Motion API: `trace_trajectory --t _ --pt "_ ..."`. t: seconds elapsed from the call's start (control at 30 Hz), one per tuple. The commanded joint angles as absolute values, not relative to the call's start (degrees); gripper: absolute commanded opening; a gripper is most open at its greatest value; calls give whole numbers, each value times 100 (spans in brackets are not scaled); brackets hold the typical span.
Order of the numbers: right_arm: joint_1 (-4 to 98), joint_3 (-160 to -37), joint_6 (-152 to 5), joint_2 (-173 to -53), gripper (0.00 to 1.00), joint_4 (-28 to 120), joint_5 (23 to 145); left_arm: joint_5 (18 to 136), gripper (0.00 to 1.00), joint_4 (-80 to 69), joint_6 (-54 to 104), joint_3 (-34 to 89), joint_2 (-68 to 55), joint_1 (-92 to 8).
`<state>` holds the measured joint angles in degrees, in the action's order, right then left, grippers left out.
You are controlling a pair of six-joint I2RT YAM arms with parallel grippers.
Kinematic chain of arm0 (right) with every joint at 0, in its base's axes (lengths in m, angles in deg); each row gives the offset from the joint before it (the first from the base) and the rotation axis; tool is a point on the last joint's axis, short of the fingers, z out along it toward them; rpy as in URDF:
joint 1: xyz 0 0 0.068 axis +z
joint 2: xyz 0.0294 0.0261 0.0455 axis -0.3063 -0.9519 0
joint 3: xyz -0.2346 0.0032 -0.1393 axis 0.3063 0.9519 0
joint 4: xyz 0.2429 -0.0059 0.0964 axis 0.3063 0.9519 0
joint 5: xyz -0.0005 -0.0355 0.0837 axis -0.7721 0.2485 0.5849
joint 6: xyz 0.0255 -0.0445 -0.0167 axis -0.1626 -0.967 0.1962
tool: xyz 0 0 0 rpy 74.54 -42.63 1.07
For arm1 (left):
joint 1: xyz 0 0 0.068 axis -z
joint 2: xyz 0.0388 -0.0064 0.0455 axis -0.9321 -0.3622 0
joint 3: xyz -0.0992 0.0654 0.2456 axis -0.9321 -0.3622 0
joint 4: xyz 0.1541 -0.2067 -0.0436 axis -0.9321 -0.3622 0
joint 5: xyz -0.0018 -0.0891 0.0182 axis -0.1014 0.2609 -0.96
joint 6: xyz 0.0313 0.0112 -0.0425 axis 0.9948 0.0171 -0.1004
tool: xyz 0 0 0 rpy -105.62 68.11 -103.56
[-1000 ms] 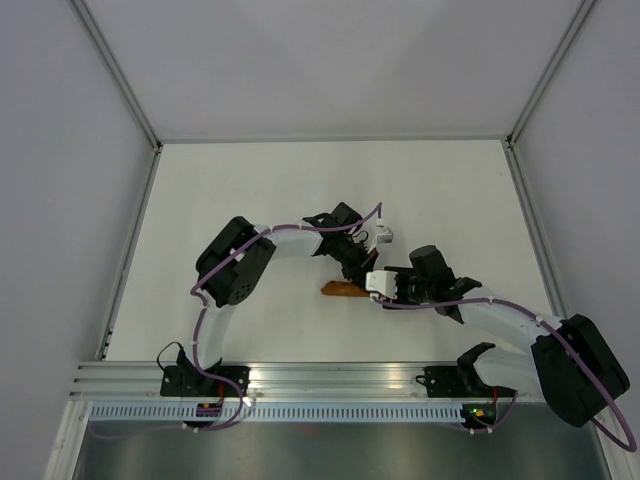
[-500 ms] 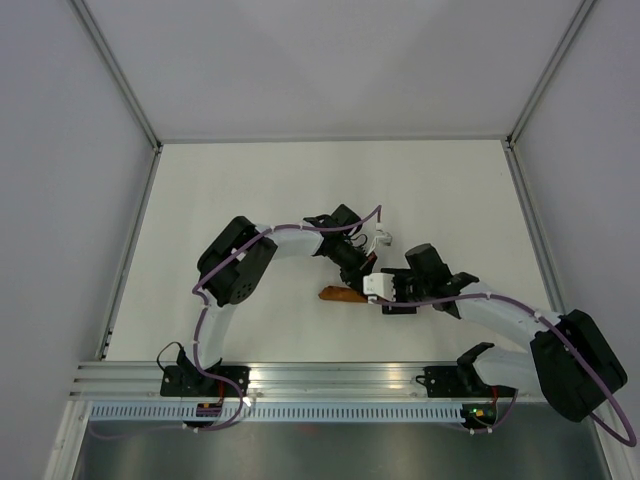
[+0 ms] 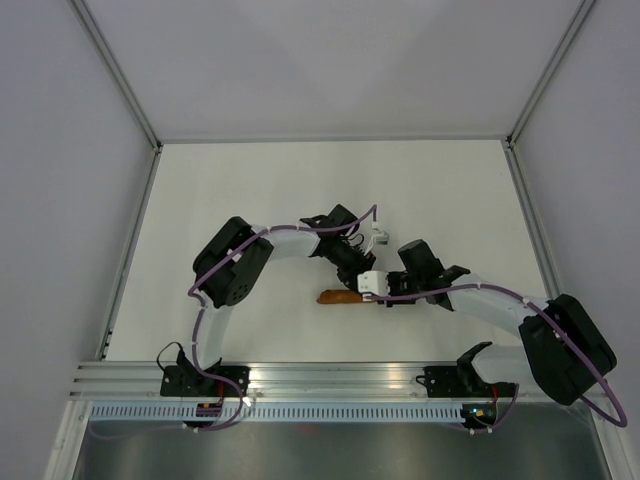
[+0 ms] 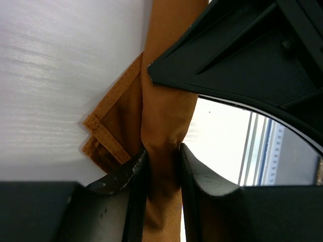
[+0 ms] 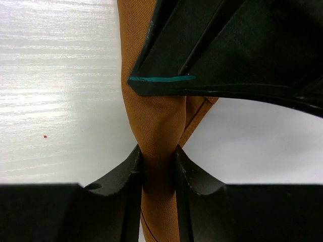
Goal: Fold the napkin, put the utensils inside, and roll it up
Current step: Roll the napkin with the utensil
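Now | left gripper [image 4: 162, 151] pinches rolled napkin [image 4: 166, 75] | right gripper [image 5: 158, 154] pinches it too | roll seemingly resting on table [image 3: 250, 190]

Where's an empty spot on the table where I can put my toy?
The far half of the table, up to the back wall, is bare. So is the strip between the left arm and the left rail. The middle is crowded: the left hand and right hand both pinch the napkin there.

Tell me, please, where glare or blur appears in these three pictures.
Top external: soft even light, no glare, napkin small but sharp. Left wrist: streaky glare on the table. Right wrist: similar streaky glare, napkin weave in sharp focus.
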<state>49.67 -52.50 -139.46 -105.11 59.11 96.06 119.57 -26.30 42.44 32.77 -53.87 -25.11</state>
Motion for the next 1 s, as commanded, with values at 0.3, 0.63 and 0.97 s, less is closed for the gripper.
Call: trace_trajectory --t 0.3,0.63,0.97 --pt "4816 -5800 -14261 -11198 19 7245 9876 9896 45 -1230 3207 2256 -4210 -3053" --pt "4377 -7048 -14727 -12385 18 8573 10474 8375 53 932 2583 473 -2444 -3414" --pt "3876 -8718 -15395 -14116 16 10199 10905 7286 58 3060 2529 -1523 -668 -3309"
